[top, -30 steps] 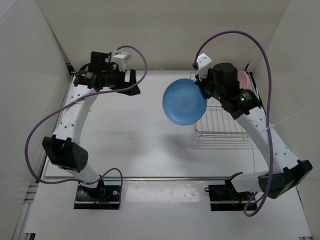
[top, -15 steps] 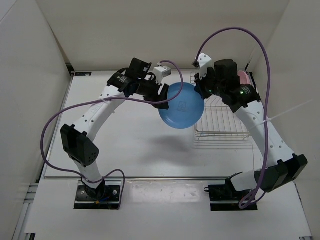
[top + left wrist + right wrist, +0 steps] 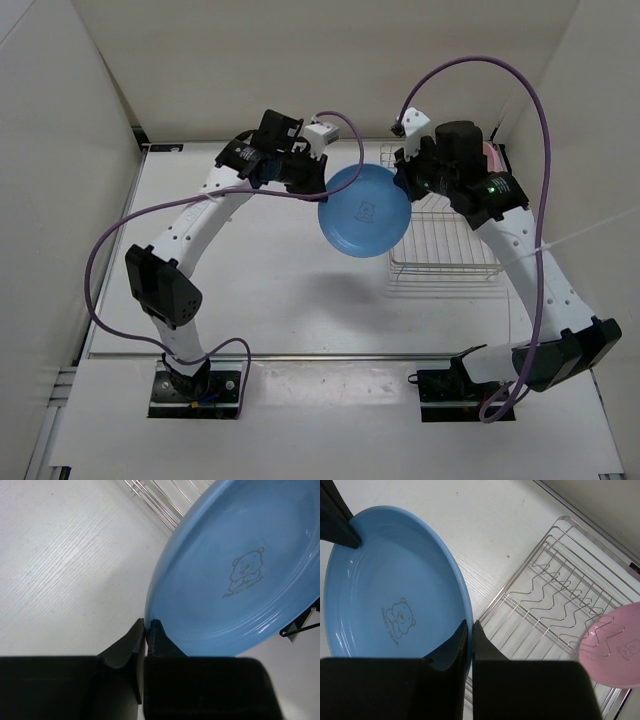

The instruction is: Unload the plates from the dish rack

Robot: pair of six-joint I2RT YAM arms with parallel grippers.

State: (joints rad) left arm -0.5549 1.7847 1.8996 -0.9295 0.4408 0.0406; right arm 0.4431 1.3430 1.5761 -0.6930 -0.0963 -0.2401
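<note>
Blue plate (image 3: 364,208) hangs above the worktop (image 3: 260,270) beside the dish rack (image 3: 445,245), pinched at one rim by the jaws of the left gripper (image 3: 147,625) and at the opposite rim by those of the right gripper (image 3: 469,625). A clean handover likely calls for the right to release only once the left grips firmly. Pink plate (image 3: 617,650) sits in the rack.

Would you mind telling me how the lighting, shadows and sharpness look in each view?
Top external view: soft, even light, only a faint shadow under the blue plate on the table. Left wrist view: sharp, the plate's bear print legible, but the left claw is a near-black silhouette. Right wrist view: mild sheen inside the plate, dish rack wires crisp.
</note>
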